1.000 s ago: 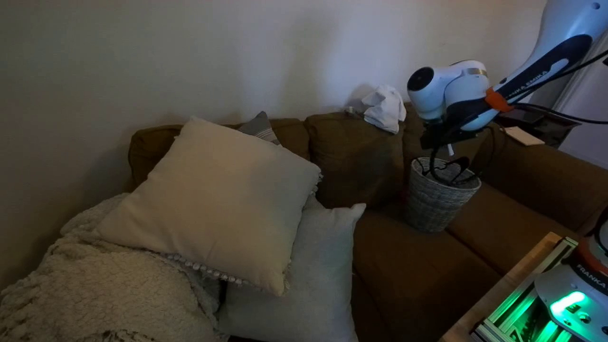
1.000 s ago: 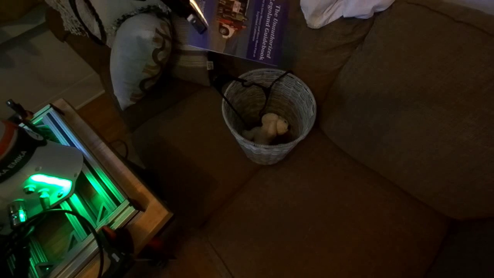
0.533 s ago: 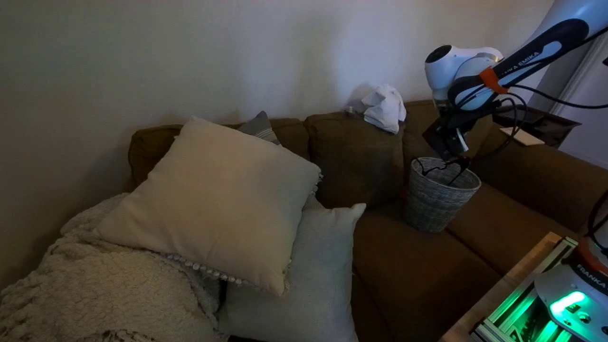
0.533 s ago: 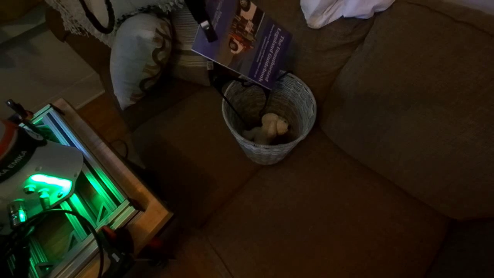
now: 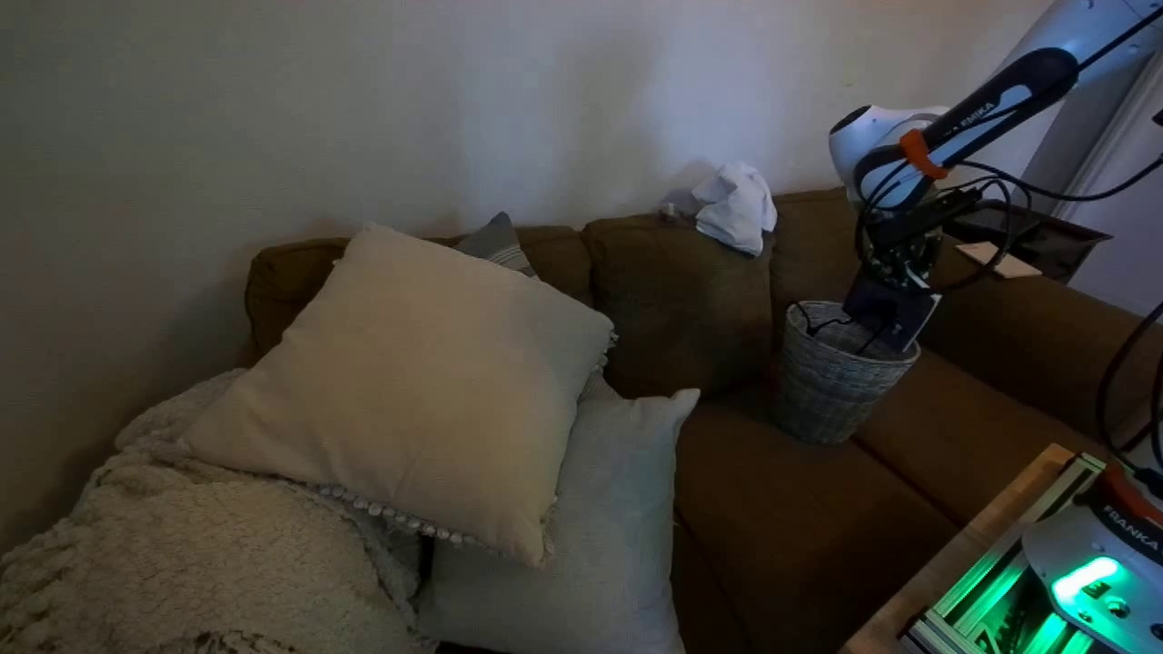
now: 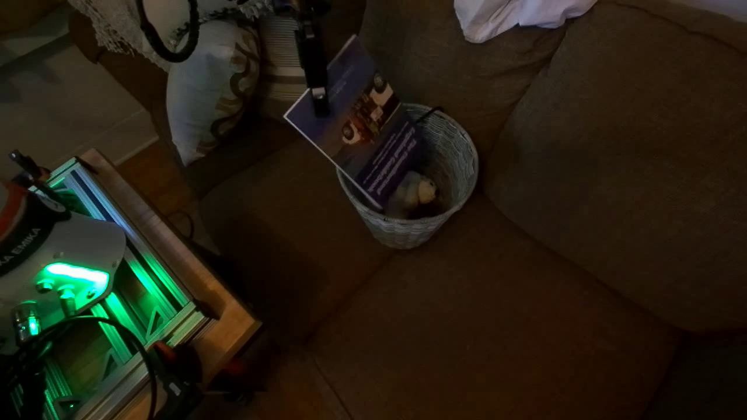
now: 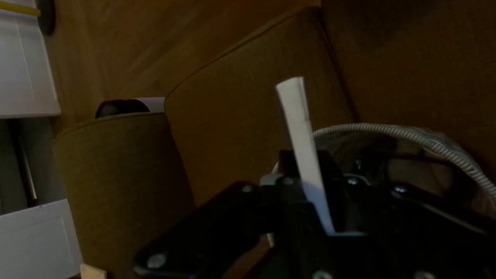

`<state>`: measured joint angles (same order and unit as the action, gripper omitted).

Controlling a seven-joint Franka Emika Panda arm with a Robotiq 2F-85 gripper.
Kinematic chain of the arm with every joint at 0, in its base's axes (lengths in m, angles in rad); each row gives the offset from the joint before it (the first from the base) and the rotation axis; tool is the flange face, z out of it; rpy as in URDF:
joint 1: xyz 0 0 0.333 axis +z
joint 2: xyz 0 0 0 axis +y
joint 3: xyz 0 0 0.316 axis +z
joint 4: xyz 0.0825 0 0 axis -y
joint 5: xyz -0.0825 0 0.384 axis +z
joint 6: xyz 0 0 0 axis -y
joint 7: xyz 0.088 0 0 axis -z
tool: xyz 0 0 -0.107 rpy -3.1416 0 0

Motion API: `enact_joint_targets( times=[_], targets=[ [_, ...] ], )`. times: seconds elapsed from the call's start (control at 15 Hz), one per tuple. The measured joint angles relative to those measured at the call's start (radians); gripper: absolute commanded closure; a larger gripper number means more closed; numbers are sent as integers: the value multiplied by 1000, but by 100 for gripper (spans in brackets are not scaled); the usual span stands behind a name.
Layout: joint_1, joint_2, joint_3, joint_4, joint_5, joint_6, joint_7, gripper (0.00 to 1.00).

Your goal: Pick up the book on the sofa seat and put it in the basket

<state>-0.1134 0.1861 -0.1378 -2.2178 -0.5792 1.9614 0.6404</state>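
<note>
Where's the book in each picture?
In an exterior view: the book is right of centre, at the mouth of the basket.
In an exterior view: the book, above centre, cover showing.
In the wrist view: the book, a pale strip just right of centre.
Shared landmark: the basket, in all three views.

In an exterior view, a crumpled white cloth [image 5: 736, 209] lies left of the end effector [image 5: 909, 280]; a large pale pillow [image 5: 436, 372] and a fleecy blanket [image 5: 209, 554] lie well farther left.
</note>
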Motion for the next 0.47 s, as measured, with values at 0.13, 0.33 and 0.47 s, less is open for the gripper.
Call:
enact_joint_targets(
  times=[0.13,0.33,0.47],
  targets=[
    [1,35,-3,29,18,-17,1,35],
    [20,26,-2,54,26,-17,26,12],
    [42,-25,5,49,22,1,55,22]
  ],
)
